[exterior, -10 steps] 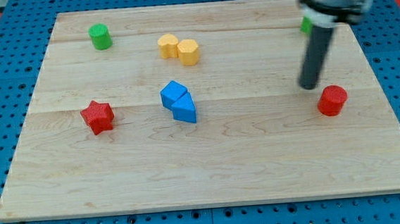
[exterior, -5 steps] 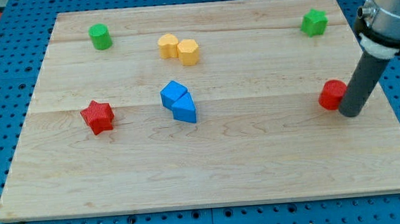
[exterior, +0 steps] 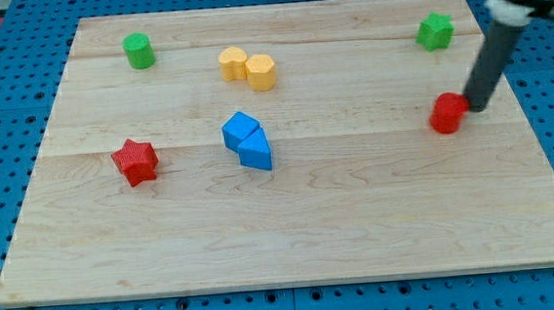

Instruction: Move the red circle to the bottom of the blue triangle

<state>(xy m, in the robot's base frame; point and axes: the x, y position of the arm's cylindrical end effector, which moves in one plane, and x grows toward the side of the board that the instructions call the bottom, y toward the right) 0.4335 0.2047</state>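
Where the wooden board point(exterior: 292, 232) fills most of the camera view over a blue pegboard point(exterior: 1, 116), the dark rod point(exterior: 490, 57) comes down from the view's top right. My tip point(exterior: 475, 108) sits just to the right of the red circle point(exterior: 447, 114), touching or nearly touching its upper right edge; which one cannot be told. There are no fingers on this rig, only the bare rod, and it holds nothing.

The red circle lies near the board's right edge, well apart from the blue triangle point(exterior: 255, 153), which sits near the middle. A blue cube-like block point(exterior: 240, 129) touches the triangle on its upper left.

Two yellow blocks point(exterior: 247, 67) stand touching each other above the blue pair. Red star point(exterior: 135, 162): left side of the board. Green star-like block point(exterior: 435, 32): top right, above the red circle. Green cylinder point(exterior: 138, 50): top left.
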